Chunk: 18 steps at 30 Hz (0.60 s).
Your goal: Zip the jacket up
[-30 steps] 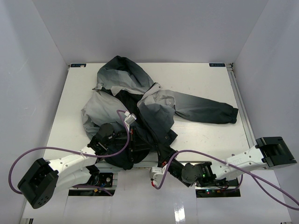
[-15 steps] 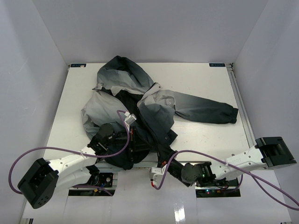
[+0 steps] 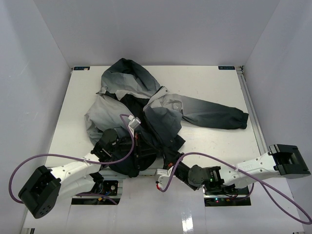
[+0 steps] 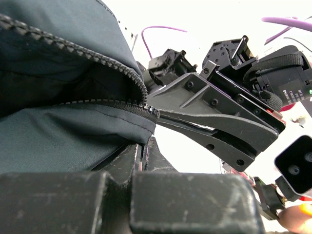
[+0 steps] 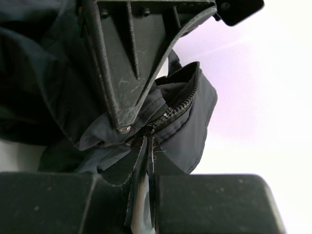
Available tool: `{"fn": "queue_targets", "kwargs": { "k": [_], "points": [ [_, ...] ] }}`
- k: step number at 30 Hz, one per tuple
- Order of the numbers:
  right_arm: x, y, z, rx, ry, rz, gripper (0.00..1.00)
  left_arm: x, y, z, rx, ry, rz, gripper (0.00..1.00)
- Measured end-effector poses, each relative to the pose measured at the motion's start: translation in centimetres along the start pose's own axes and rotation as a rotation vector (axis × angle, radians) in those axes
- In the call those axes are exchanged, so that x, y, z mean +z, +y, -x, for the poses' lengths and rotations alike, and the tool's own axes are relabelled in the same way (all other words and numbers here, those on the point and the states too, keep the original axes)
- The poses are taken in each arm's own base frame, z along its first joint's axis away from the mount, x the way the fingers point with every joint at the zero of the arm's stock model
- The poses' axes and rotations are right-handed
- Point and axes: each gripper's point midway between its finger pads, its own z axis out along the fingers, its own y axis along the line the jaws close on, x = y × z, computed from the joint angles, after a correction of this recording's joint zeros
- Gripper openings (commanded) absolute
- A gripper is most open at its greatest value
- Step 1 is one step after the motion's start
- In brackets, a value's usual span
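Starting the zip: left claw [image 4: 142, 147] is clamped on the jacket [image 3: 146, 109] hem [image 4: 117, 136], just under the zip [image 4: 105, 103]. Right claw [image 5: 146, 146] is pinched shut on the zip's btm end. Jacket bulk lies beyond both claws. Next: keep hem taut, draw right claw up the teeth w/o slipping.

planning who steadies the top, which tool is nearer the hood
Left, narrowly. The left tool is shut on the jacket hem below the hood; the right tool pinches the zipper end beside it, further right and farther away.
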Motion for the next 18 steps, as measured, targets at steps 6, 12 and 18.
{"fn": "queue_targets", "kwargs": {
  "k": [6,12,18],
  "points": [
    [1.1,-1.9,0.4,0.022,-0.020,-0.021,0.08,0.0,0.2,0.6,0.009,-0.026,0.012,0.00],
    [1.7,-3.2,1.1,0.013,-0.046,-0.021,0.08,0.1,0.3,0.4,0.004,-0.021,0.013,0.00],
    [2.5,-4.7,1.4,0.003,-0.043,-0.005,0.08,0.1,0.2,0.6,0.004,-0.028,0.008,0.00]
  ]
}}
